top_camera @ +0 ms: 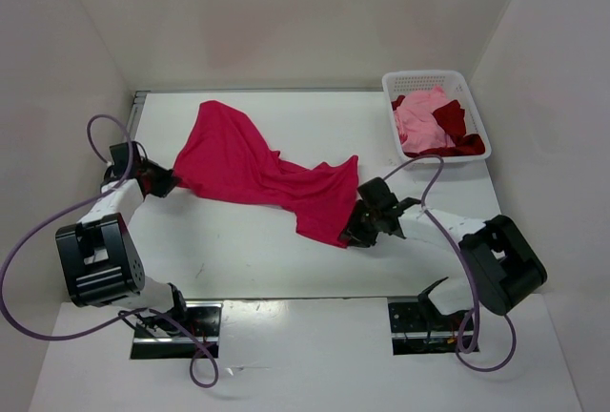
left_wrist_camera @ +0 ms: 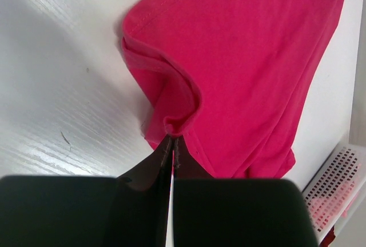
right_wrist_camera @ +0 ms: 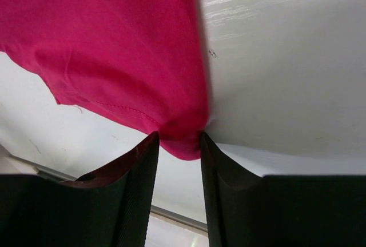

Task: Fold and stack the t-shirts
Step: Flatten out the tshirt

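Observation:
The bright crimson-pink t-shirt (top_camera: 257,169) lies stretched out across the table between my two grippers. My left gripper (top_camera: 160,181) is shut on a fold of the shirt's left edge. In the left wrist view the cloth (left_wrist_camera: 246,58) bunches right at the shut left gripper (left_wrist_camera: 171,141). My right gripper (top_camera: 360,231) is at the shirt's lower right corner. In the right wrist view that gripper (right_wrist_camera: 178,141) has its jaws apart, with the hemmed corner of the shirt (right_wrist_camera: 114,47) sitting between the tips. The pale pink t-shirt (top_camera: 419,118) and the dark red t-shirt (top_camera: 453,121) lie crumpled in the basket.
The white lattice basket (top_camera: 396,83) stands at the back right corner of the table, also visible at the edge of the left wrist view as the basket (left_wrist_camera: 337,184). White walls close in the table on the left, back and right. The arm bases sit at the near edge.

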